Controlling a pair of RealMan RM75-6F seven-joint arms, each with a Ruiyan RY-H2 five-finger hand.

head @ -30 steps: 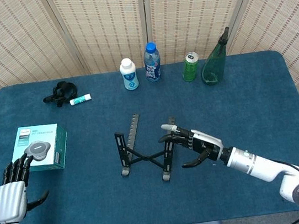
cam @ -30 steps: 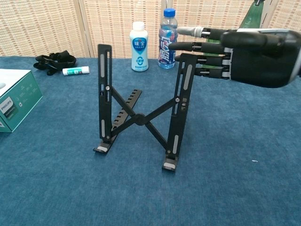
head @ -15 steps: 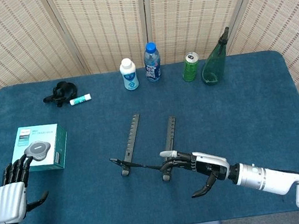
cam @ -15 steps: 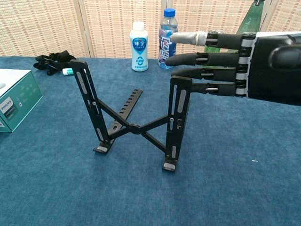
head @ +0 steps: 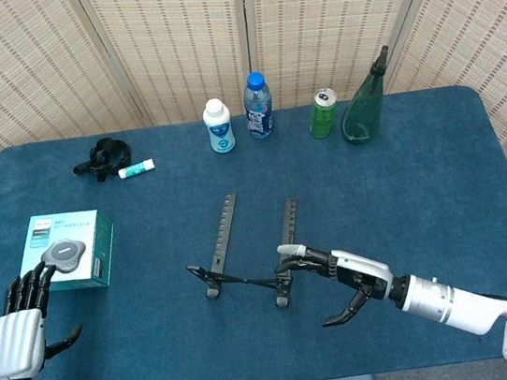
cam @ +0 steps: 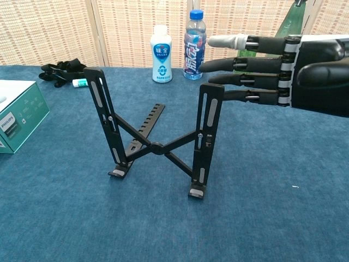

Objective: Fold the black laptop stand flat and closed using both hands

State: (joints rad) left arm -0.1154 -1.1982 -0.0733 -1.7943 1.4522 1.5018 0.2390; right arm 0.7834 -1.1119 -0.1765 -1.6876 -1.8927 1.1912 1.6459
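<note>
Mid-table, the black metal X-frame laptop stand (cam: 155,143) has leaned lower than a second ago, partly collapsed. The open right hand (cam: 272,68) touches its upright; the open left hand (head: 18,327) waits far off.

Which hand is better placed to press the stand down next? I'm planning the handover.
The right hand: its fingers reach the upright right leg of the stand. The left hand hangs open at the table's near left edge, far off.
</note>
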